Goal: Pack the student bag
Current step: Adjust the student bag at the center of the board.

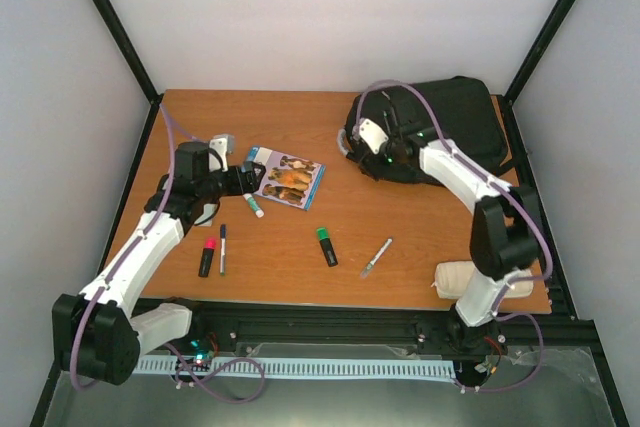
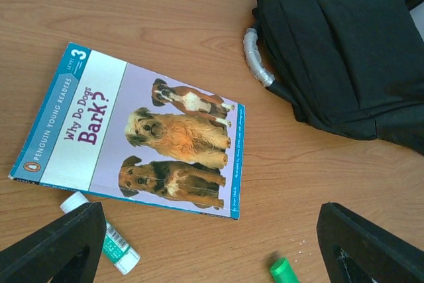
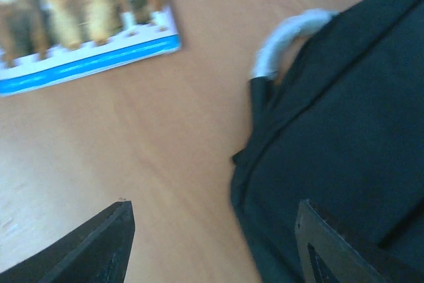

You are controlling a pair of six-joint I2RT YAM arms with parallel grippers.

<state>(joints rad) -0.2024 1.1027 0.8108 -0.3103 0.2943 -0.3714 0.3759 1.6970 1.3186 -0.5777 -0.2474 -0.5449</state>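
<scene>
The left gripper [image 2: 209,220] and right gripper [image 3: 213,211] are hanging open. At the edge of the student bag [image 3: 344,130], the right one may be slipping off thin cloth.

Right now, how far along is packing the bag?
Nothing looks packed: book, glue stick, markers, pen and white pouch all lie on the table. In hand: the right gripper hovers open at the backpack edge; the left gripper, open, by the book. All packing is left.

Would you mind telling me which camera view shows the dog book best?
The left wrist view: the book lies whole and sharp, its title readable. The top external view shows it small, its text illegible; the right wrist view catches only a blurred corner.
</scene>
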